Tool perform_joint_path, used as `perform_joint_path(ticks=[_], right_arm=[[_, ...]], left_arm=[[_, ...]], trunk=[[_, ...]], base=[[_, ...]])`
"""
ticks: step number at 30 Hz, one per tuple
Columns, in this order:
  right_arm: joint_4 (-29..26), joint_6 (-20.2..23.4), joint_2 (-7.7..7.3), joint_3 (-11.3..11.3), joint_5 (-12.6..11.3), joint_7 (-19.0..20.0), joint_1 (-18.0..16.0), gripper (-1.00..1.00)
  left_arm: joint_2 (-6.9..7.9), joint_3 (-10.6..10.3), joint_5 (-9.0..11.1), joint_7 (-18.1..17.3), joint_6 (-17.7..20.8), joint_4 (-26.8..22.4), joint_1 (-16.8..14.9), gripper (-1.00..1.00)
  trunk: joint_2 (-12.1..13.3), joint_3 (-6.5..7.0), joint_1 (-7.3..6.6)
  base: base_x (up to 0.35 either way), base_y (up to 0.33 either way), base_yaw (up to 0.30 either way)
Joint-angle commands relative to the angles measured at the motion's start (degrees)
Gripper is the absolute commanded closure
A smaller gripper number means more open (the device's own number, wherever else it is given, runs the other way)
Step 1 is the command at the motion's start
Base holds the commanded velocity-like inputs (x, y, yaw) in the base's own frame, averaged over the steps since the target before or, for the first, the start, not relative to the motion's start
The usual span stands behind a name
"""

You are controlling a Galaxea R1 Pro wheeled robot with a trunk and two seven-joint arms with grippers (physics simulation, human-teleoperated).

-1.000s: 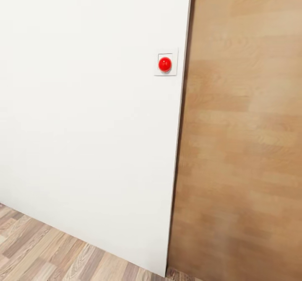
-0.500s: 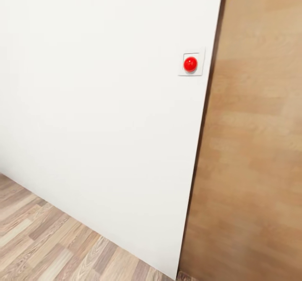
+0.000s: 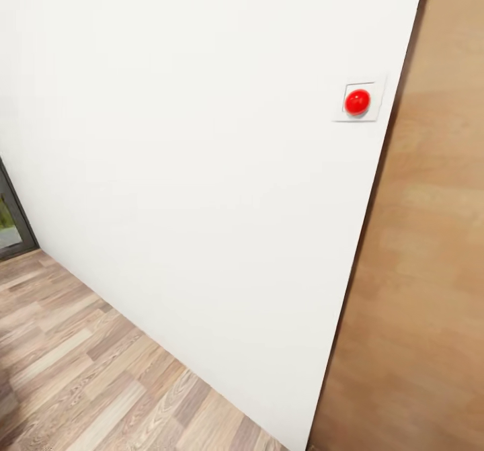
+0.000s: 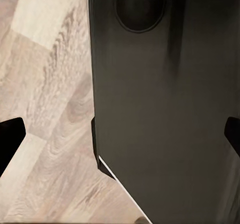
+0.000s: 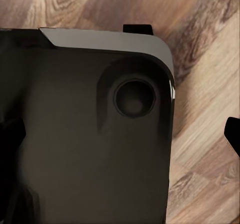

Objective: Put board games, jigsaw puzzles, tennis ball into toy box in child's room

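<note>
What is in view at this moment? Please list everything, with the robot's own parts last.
Wall: one, white, across most of the head view.
Red button: one, on a pale square plate, high on the wall near its right edge.
Wooden panel: one, light brown, right of the wall; door or wall, cannot tell.
Floor: wood-look planks, grey-brown, lower left of the head view and beneath both wrist views.
Dark-framed glass: one sliver, far left edge.
Task toys and toy box: none among these.
Robot base: dark body with a round recess, under both wrist cameras.
Left gripper: dark fingertips wide apart, open.
Right gripper: dark fingertips apart, open.
</note>
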Motion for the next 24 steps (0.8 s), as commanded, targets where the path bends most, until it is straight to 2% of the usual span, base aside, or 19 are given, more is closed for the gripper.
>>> perform_joint_path(ticks=[1, 24], right_arm=[[-0.1, 0.2, 0.01, 0.0, 0.0, 0.0, 0.0, -1.00], [-0.1, 3.2, 0.01, 0.0, 0.0, -0.1, -0.2, -1.00]], left_arm=[[-0.04, 0.0, 0.0, 0.0, 0.0, -0.1, 0.0, -1.00], [-0.35, 0.0, 0.0, 0.0, -0.2, -0.2, 0.0, -1.00]], trunk=[[0.0, -0.04, 0.00], [0.0, -0.04, 0.00]], base=[[0.000, 0.000, 0.299], [0.000, 0.000, 0.300]])
